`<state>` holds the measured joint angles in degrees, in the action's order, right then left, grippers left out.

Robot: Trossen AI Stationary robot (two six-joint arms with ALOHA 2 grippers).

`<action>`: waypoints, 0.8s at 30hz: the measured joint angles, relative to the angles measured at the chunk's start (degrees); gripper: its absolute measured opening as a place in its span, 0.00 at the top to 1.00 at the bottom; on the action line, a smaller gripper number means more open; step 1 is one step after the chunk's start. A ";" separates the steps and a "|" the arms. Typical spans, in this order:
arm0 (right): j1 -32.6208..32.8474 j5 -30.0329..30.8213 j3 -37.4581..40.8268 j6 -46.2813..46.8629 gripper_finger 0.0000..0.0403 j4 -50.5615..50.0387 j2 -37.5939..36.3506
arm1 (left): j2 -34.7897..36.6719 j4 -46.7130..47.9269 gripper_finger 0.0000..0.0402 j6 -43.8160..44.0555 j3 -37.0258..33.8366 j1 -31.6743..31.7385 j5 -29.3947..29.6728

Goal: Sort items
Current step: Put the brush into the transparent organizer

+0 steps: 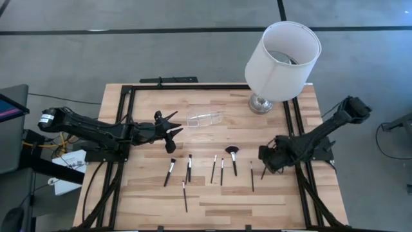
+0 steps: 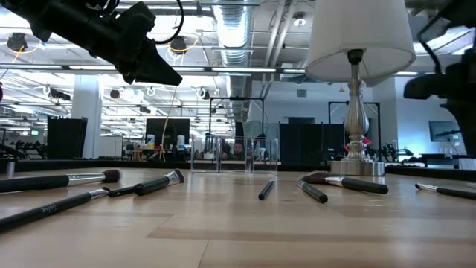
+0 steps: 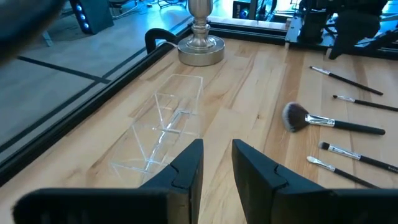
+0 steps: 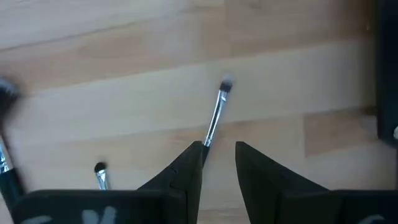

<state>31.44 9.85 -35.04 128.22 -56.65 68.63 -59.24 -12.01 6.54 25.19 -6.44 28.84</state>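
Observation:
Several slim black-handled makeup brushes lie flat in a loose row on the wooden table (image 1: pixel 212 203). Among them are a fluffy-headed brush (image 1: pixel 232 154) (image 3: pixel 298 116) and a thin brush (image 1: pixel 263 171) (image 4: pixel 216 115) at the row's right end. My right gripper (image 1: pixel 265 161) (image 4: pixel 219 152) hovers open just above that thin brush; its handle runs under one finger. My left gripper (image 1: pixel 177 125) (image 3: pixel 217 155) is open and raised above the table (image 2: pixel 167 74), left of the clear plastic container (image 1: pixel 206 118) (image 3: pixel 165 121).
A big white-shaded lamp (image 1: pixel 281 55) stands on its silvery base (image 3: pixel 201 46) at the far right of the table. Black frame rails run along the table's left, far and right edges. Bare wood lies near the near edge, below the brush row.

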 joint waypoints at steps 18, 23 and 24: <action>-1.99 1.53 -0.43 3.43 0.78 6.91 18.48 | 0.00 -0.02 0.79 -0.02 0.00 0.00 0.00; -1.30 5.92 -0.71 3.76 0.81 6.50 20.48 | 0.00 -0.03 0.79 -0.02 0.00 0.00 0.00; -1.26 7.08 -0.76 3.74 0.83 6.50 20.64 | 0.00 -0.04 0.79 -0.02 0.00 0.00 0.00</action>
<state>30.17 16.93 -35.80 131.96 -50.15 89.28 -59.24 -12.05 6.52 25.19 -6.44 28.84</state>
